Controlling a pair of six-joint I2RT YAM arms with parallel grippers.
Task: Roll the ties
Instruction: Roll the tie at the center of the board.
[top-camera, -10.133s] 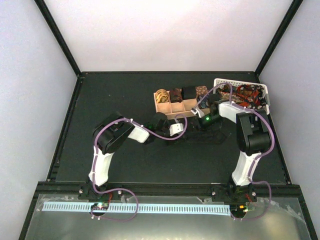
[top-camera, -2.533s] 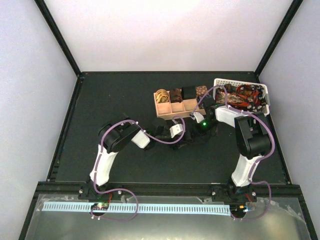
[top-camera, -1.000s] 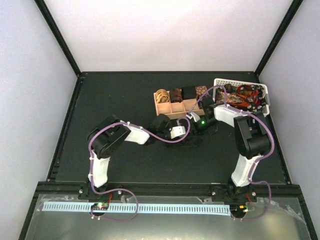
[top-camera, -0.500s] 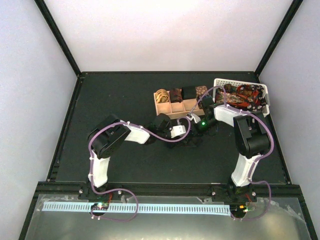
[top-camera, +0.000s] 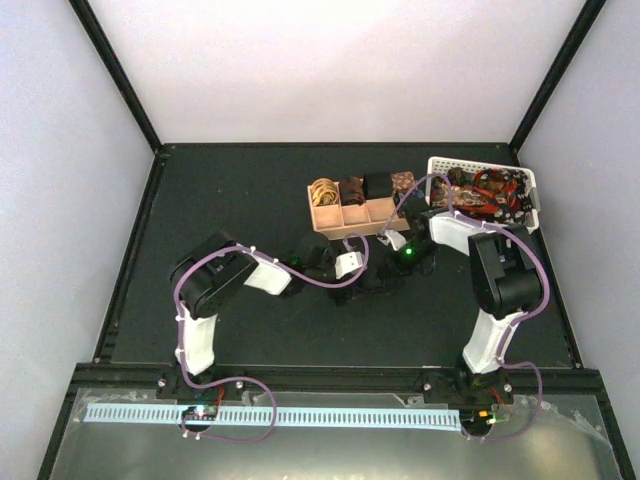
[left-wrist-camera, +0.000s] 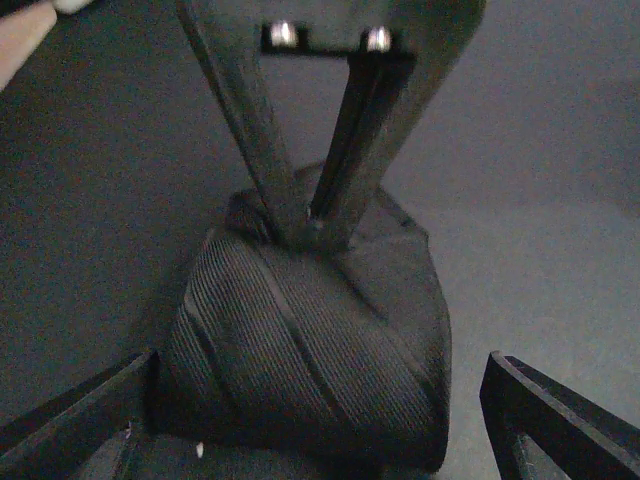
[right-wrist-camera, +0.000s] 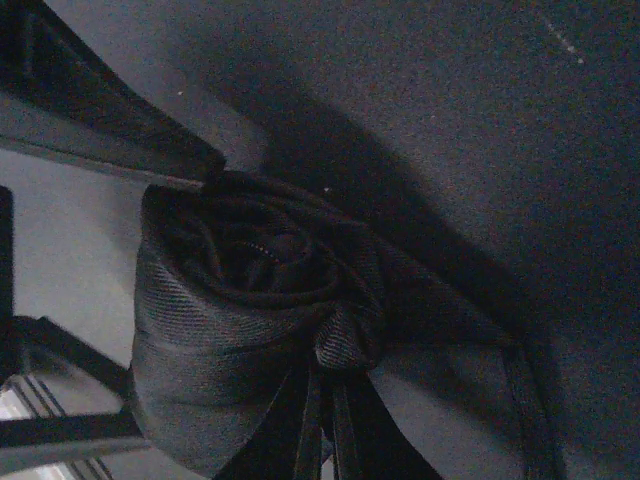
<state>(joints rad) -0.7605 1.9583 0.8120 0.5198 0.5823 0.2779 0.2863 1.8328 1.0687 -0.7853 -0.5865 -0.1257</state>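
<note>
A black ribbed tie (left-wrist-camera: 310, 350) sits as a fist-sized coil on the dark table, between my two grippers in the top view (top-camera: 376, 279). My right gripper (right-wrist-camera: 325, 385) is shut on a fold at the coil's edge; its fingers (left-wrist-camera: 300, 215) show pinching the top of the coil in the left wrist view. My left gripper (left-wrist-camera: 320, 360) is open wide, one finger on each side of the coil, not touching it. In the top view the left gripper (top-camera: 366, 274) and the right gripper (top-camera: 390, 262) meet just in front of the tray.
A tan wooden compartment tray (top-camera: 345, 224) stands behind the grippers, with gold (top-camera: 323, 190), brown (top-camera: 351, 188), black (top-camera: 377, 184) and patterned (top-camera: 403, 181) coils in its back row. A white perforated basket (top-camera: 532, 190) at the back right holds loose red and dark ties.
The black tie, a loose strip ten seconds ago, is now mostly rolled into a loose coil, with a flat tail left. Over the last second my left arm drew slightly left and nearer; the right gripper stayed on the tie.
</note>
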